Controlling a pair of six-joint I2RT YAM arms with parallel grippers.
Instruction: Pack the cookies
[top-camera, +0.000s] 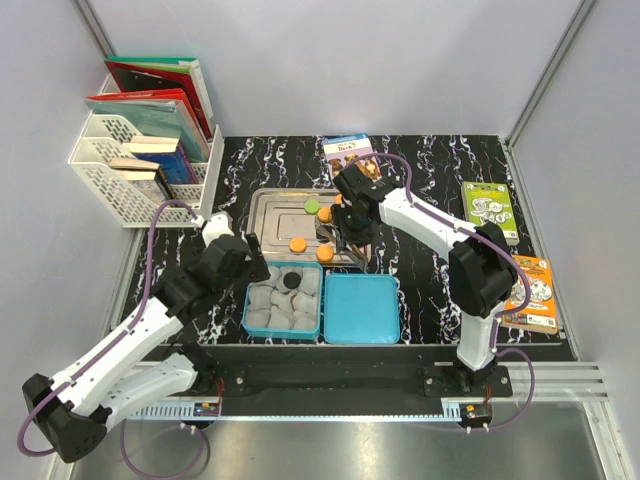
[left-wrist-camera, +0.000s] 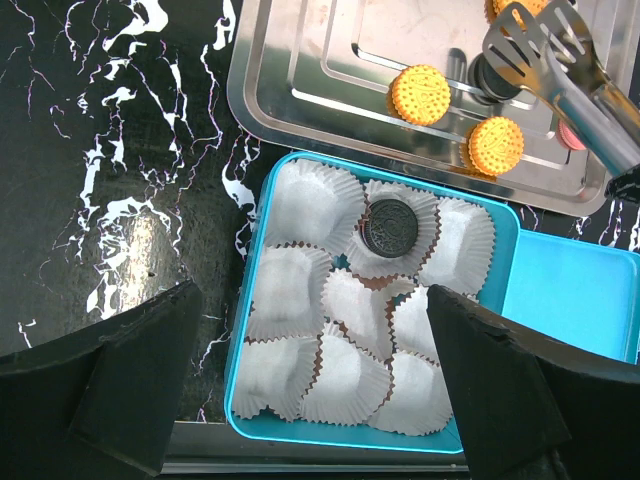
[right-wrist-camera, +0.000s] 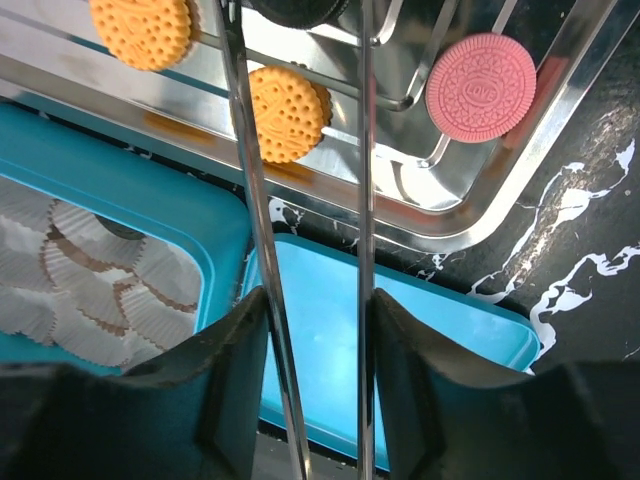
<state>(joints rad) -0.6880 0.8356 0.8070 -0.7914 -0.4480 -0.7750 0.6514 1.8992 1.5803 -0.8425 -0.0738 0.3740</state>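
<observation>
My right gripper (right-wrist-camera: 315, 300) (top-camera: 350, 232) is shut on metal tongs (right-wrist-camera: 240, 170) over the near right part of the steel tray (top-camera: 268, 205). The tong tips are open over a black cookie (right-wrist-camera: 300, 8) on the tray. Four orange cookies (right-wrist-camera: 140, 30) (right-wrist-camera: 288, 112) and a pink one (right-wrist-camera: 480, 87) lie on the tray; a green cookie (top-camera: 312, 207) lies farther back. One black cookie (left-wrist-camera: 391, 226) sits in a paper cup in the teal box (left-wrist-camera: 262, 250). My left gripper (left-wrist-camera: 312, 300) (top-camera: 255, 268) is open and empty by the box's back left corner.
The box's teal lid (top-camera: 362, 308) lies right of the box. A white rack with books (top-camera: 135, 165) stands at the back left. Booklets lie at the back (top-camera: 347, 150) and at the right (top-camera: 488, 210) (top-camera: 530, 290).
</observation>
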